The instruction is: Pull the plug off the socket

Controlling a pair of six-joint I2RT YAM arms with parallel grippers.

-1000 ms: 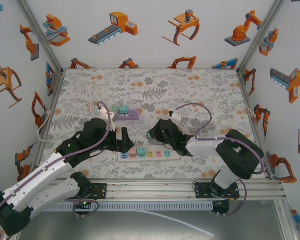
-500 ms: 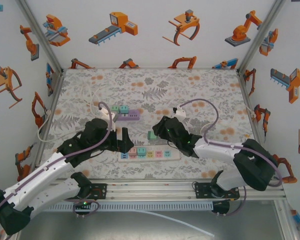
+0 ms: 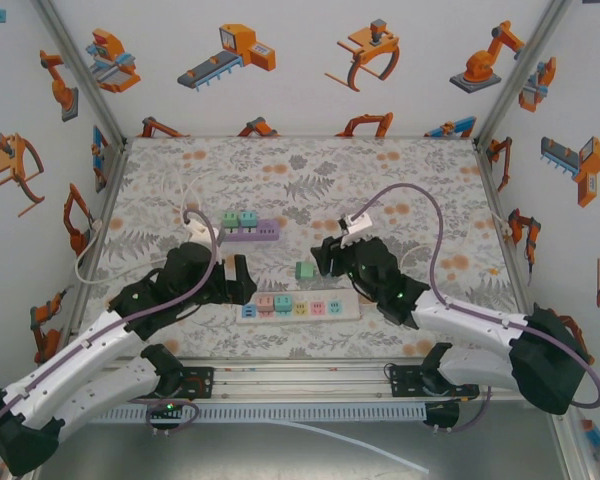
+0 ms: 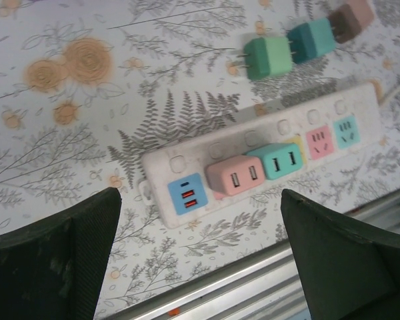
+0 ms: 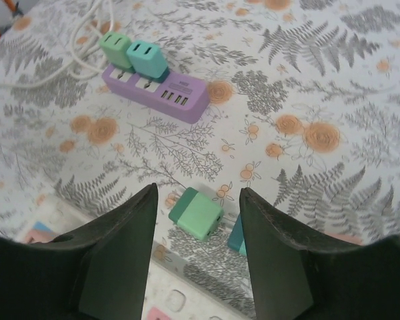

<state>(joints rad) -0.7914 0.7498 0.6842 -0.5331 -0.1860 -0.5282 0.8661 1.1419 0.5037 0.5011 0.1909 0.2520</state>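
A white power strip (image 3: 300, 309) lies near the table's front edge with pink (image 4: 235, 177) and teal (image 4: 278, 160) plugs seated in it. A green plug (image 5: 197, 213) lies loose on the table just behind the strip, also the green plug (image 3: 304, 270) from above. My right gripper (image 5: 197, 192) hovers over it, open, with a gap on both sides of the plug. My left gripper (image 4: 200, 220) stands wide open above the strip's left end, holding nothing. A loose teal plug (image 5: 237, 235) sits half hidden behind my right finger.
A purple power strip (image 5: 173, 97) lies further back with a green plug (image 5: 117, 48) and a teal plug (image 5: 147, 59) in it, its white cord (image 3: 185, 205) running left. A metal rail (image 4: 253, 287) borders the near edge.
My right gripper rose away from the green plug and opened slightly; the plug still lies on the table. My left gripper shifted slightly left.
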